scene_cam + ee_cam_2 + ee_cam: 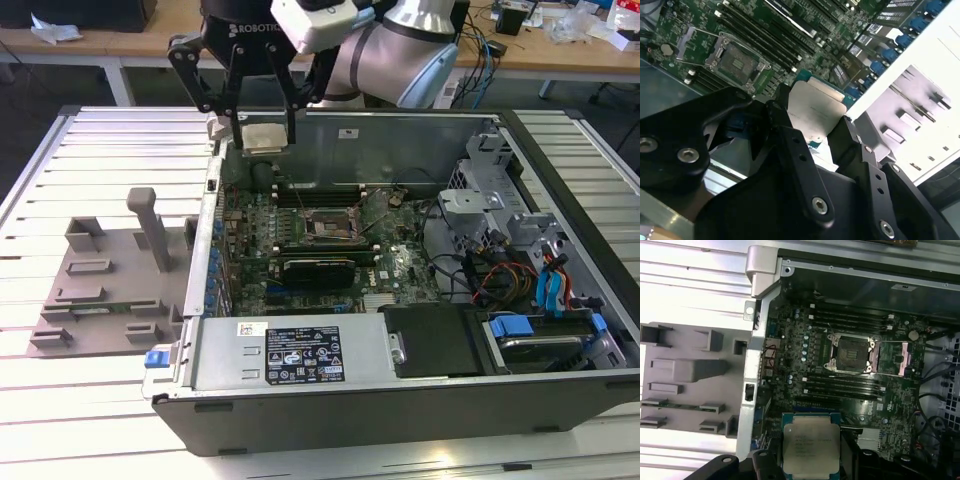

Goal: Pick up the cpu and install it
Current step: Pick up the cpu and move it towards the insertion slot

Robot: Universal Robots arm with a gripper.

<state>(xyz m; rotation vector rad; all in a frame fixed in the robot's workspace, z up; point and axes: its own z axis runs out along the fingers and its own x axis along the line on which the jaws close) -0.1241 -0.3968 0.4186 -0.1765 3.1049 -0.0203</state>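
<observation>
Clamped shut on the cpu by two opposite edges, gripper up over the open case; in the exterior view, at about eleven o'clock from the socket, well apart.

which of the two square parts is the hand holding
The cpu, silvery-topped, gripped in the hand; the dark framed socket lies on the motherboard, apart.

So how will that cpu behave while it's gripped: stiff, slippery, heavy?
The cpu looks like a rigid flat plate, so it likely won't flex in the gripper. Held only by its edges, the smooth metal top could probably let it slip or tilt. Thin and no larger than the socket, it is likely light.
</observation>
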